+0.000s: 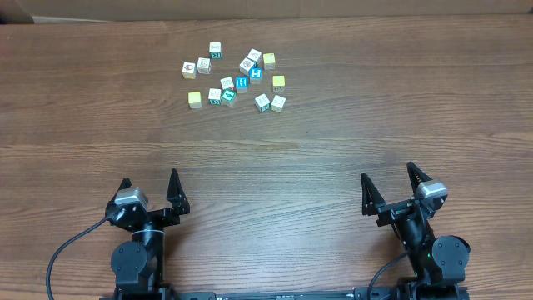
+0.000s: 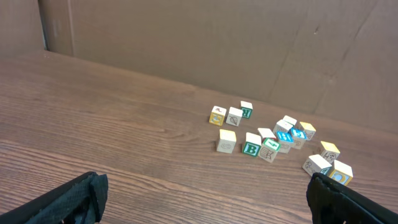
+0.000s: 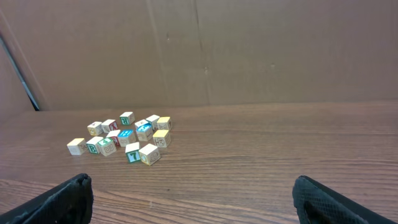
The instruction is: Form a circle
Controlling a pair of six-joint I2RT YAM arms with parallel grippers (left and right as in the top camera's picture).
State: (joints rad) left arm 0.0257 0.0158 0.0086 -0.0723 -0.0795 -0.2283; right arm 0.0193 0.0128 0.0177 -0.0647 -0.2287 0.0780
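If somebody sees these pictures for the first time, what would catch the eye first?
First comes the loose bunch of small alphabet cubes, white, yellow and teal, on the far part of the wooden table, a little toward the left arm's side and in no ring shape. Next, at the near edge, the left gripper and the right gripper stand open and empty, well apart from the cubes. A brown cardboard wall closes the back.

About 15 small alphabet cubes [image 1: 242, 82] lie in a loose, irregular cluster on the far side of the desk [image 1: 350, 158], left of centre. They are white, yellow and teal-faced, some touching, turned at differing angles.
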